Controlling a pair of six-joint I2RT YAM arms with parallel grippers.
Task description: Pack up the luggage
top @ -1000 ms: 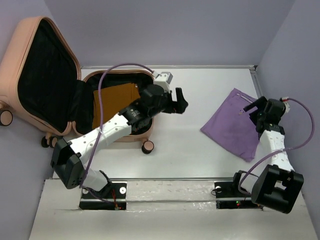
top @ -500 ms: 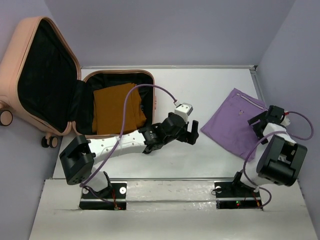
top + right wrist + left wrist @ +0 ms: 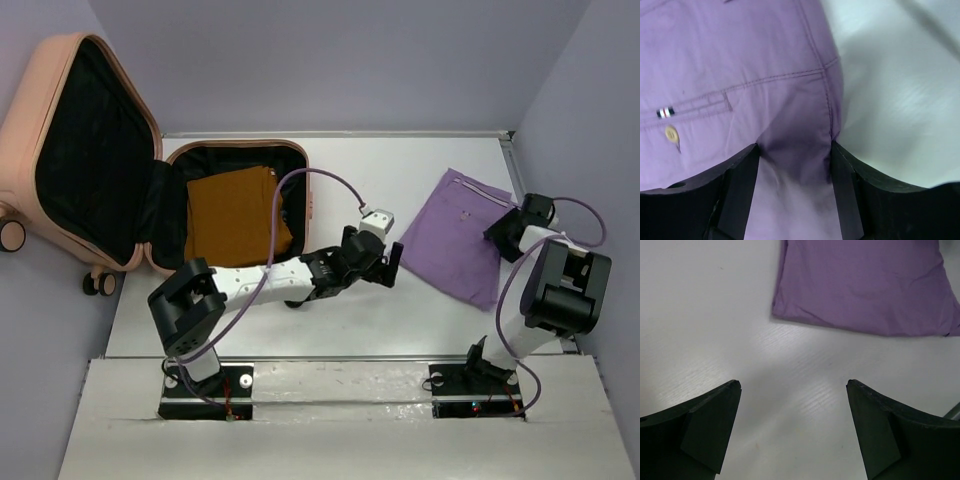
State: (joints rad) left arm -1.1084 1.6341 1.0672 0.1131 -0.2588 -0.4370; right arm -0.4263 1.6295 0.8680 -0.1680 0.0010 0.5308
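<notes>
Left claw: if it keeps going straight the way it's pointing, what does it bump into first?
Probably the purple cloth, lying straight ahead of the open left claw, with only bare table between. If the claw tilts down more than it looks, it would touch the table first.

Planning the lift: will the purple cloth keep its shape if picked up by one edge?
Probably floppy: the purple cloth puckers between the fingers of the right tool. Likely light, since it looks thin and lies flat on the table. It should drape, not roll.
</notes>
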